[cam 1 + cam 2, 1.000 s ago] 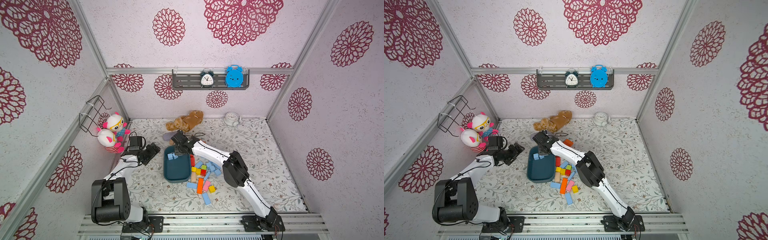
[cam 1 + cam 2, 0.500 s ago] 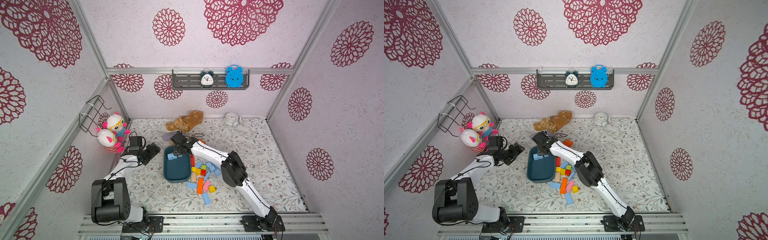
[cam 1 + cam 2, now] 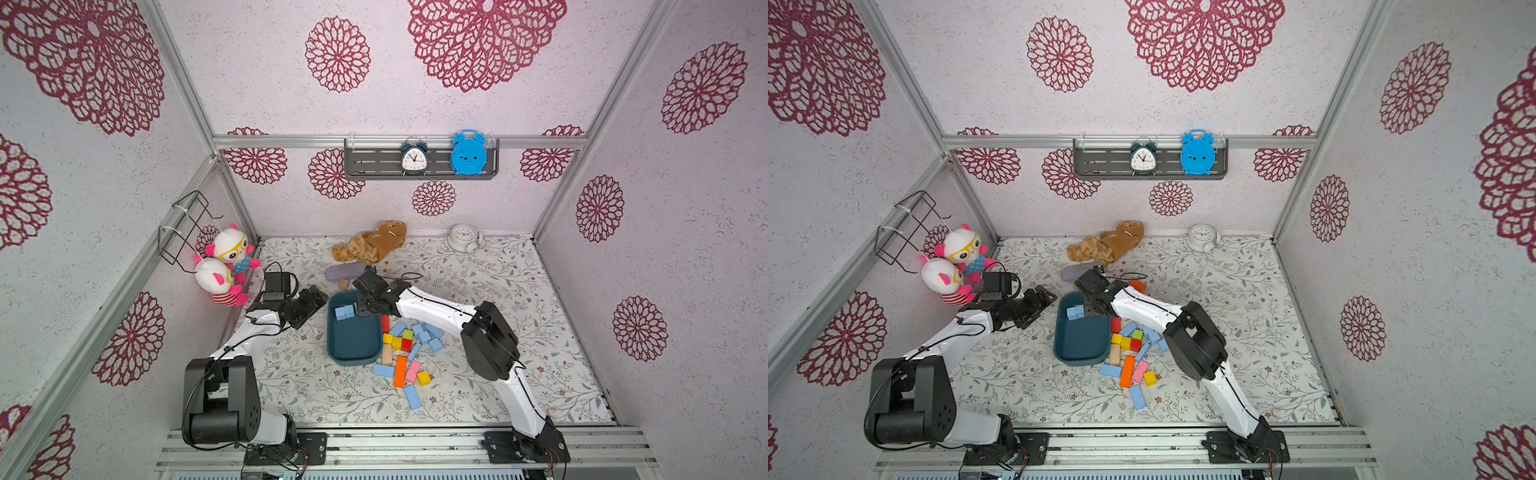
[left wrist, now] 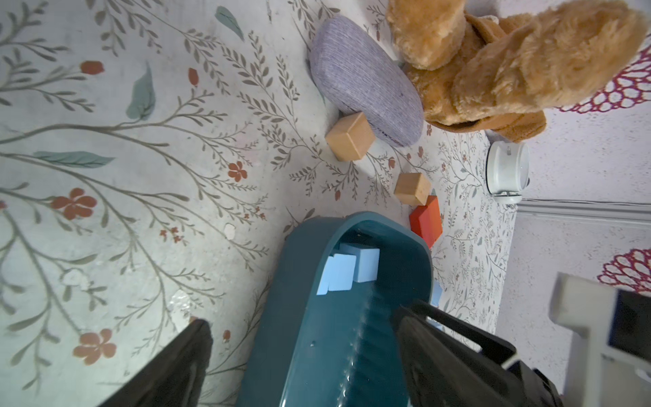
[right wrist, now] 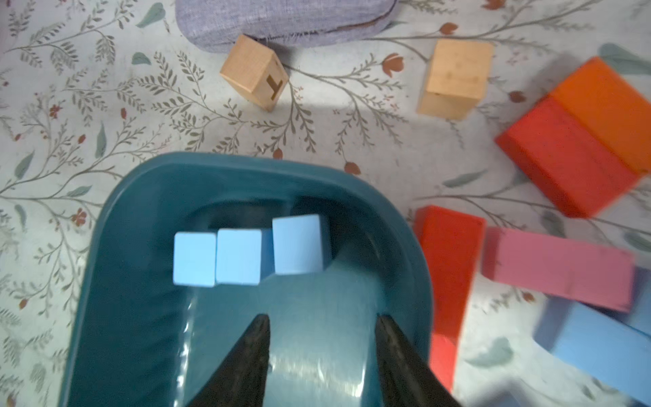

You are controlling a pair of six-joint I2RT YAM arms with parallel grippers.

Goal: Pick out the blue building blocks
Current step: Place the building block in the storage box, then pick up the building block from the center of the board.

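Observation:
A dark teal tray [image 3: 353,347] [image 3: 1079,349] lies mid-table. Three blue building blocks [image 5: 239,255] [image 3: 345,311] [image 3: 1075,312] [image 4: 348,267] sit side by side at its far end. My right gripper [image 5: 322,320] [image 3: 362,306] hovers over that end, open, with nothing between its fingers. More blue building blocks [image 3: 426,334] [image 3: 1152,334] lie mixed with the coloured pile right of the tray, and a loose bar [image 3: 413,397] lies nearer the front. My left gripper [image 4: 306,327] [image 3: 316,297] is open at the tray's left side, its fingers either side of the tray wall [image 4: 310,246].
Red, yellow, green, orange, pink and tan blocks [image 3: 401,357] lie right of the tray. Behind it are two tan cubes [image 5: 253,74], a red-orange block [image 5: 581,141], a grey pouch [image 4: 366,84], a brown plush [image 3: 374,245] and a white clock [image 3: 463,237]. Two dolls [image 3: 226,266] hang on the left wall.
The right gripper's jaws have spread apart above the tray's far end, and its arm has shifted slightly right. The left arm has moved slightly right, toward the tray.

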